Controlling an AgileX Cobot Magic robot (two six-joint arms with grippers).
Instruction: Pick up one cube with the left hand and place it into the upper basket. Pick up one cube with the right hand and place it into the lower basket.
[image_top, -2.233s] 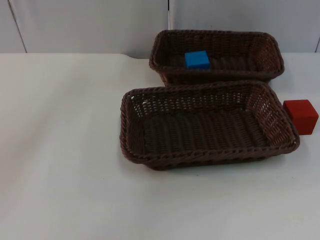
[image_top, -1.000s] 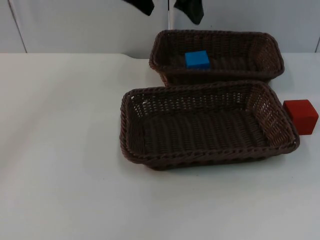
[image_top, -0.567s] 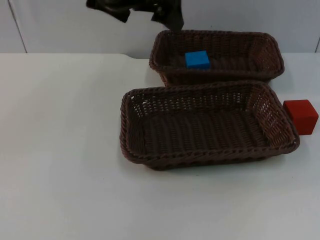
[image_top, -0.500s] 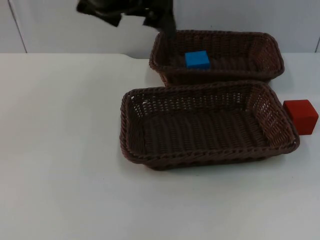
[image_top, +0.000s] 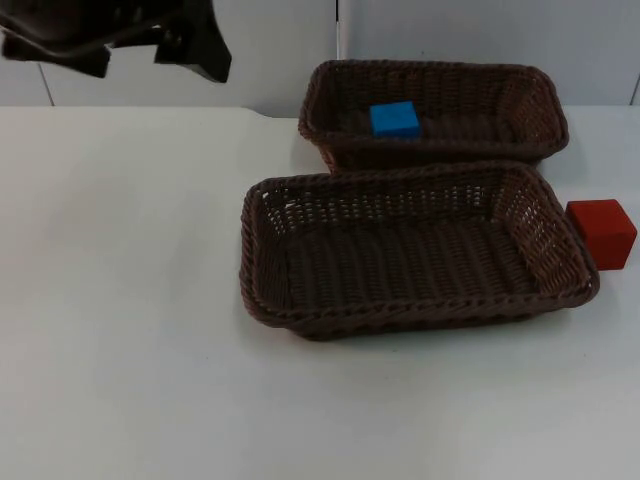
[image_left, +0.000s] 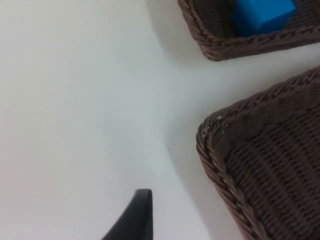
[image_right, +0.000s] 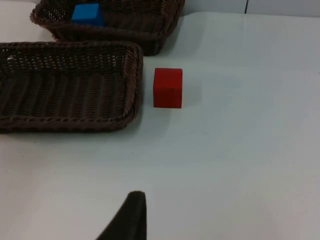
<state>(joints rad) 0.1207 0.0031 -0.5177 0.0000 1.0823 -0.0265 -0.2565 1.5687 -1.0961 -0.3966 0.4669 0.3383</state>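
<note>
Hovering high over the far-left tabletop (image_top: 120, 300), left hand (image_top: 130, 45) empty, fingers apart, blue cube (image_top: 394, 119) in upper basket (image_top: 540, 105), lower basket (image_top: 262, 260) empty, red cube (image_top: 602, 233) just beside its right wall.

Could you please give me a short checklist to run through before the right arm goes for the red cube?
1. Blue cube in upper basket: ok.
2. Lower basket holds no cube: ok.
3. Red cube upright on table, apart from lower basket's wall: ok.
4. Left claw away from both baskets, near the wall: ok.
5. Table between right fingertip and red cube free: ok.
6. Right claw open: ok.
</note>
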